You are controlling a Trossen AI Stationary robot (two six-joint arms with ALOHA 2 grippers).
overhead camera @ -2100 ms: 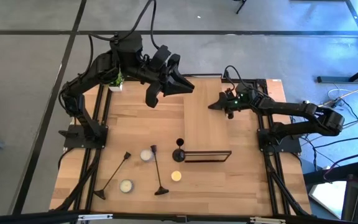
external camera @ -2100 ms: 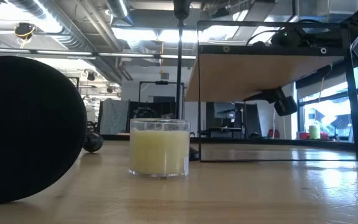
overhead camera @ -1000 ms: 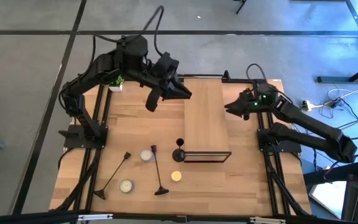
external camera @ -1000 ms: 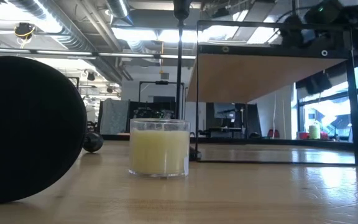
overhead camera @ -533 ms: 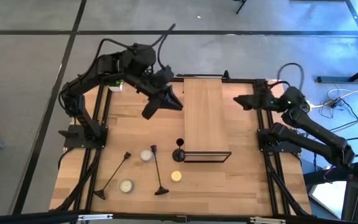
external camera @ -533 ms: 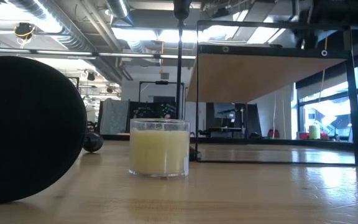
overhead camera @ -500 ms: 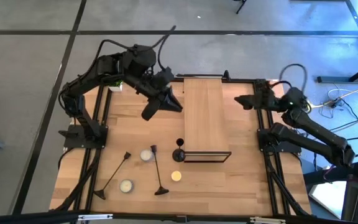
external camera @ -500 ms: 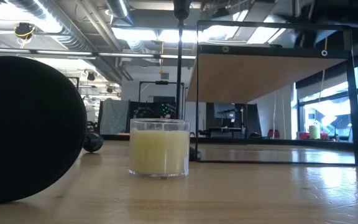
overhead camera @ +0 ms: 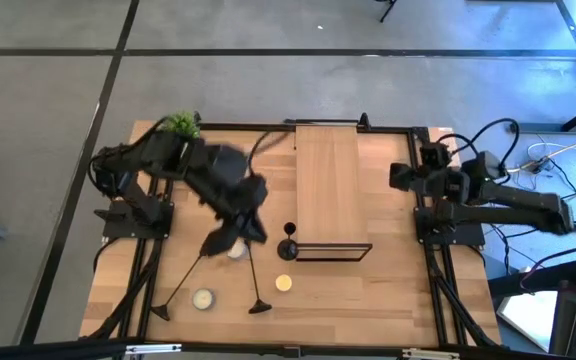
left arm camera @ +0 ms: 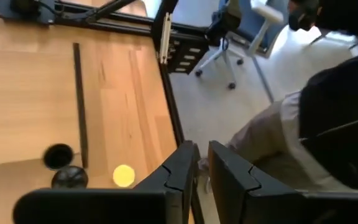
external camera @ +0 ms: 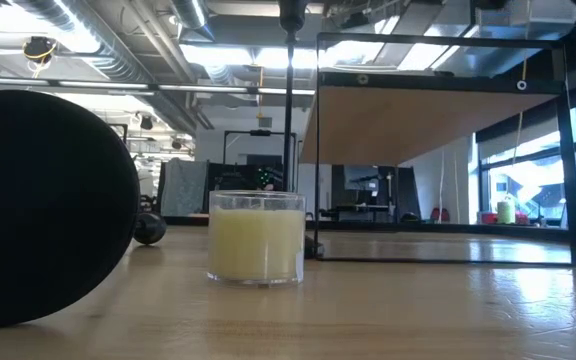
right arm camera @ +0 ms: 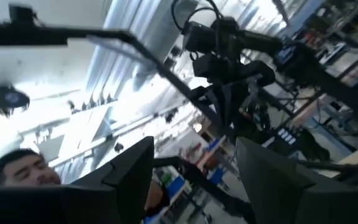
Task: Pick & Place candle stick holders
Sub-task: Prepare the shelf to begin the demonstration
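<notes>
Table viewed from overhead; level view set close in front of yellow candle (shared with overhead).

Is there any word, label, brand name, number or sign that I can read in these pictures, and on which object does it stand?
None: no text can be read in any view.
The candle in its glass jar shows no label on the side facing the low view.
The raised wooden shelf is plain wood with no marking.
The three candle stick holders are plain black.
Any signs in the room beyond the table are too small and blurred to read.
</notes>
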